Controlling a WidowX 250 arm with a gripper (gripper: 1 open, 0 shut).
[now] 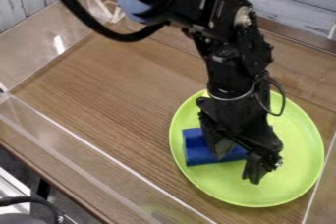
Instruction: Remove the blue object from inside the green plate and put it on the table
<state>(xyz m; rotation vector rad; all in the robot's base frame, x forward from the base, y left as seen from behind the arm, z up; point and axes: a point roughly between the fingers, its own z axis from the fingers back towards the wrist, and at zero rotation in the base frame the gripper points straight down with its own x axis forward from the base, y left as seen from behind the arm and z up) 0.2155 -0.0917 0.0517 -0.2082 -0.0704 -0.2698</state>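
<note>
Gripper (pixel 237 156) over 1 blue object (pixel 199 147)

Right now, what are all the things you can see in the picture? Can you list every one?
blue object: one, dark blue, lying inside the green plate on its left part, partly hidden by the gripper.
green plate: one, lime green, round, on the table at the lower right.
table: one, brown wood grain, under everything.
clear walls: see-through, low, along the table's edges.
gripper: one, black, open, pointing down over the plate, right at the blue object; one finger reaches down to the plate beside the block.
robot arm: one, black with some blue near the top, reaching down from the upper left.
</note>
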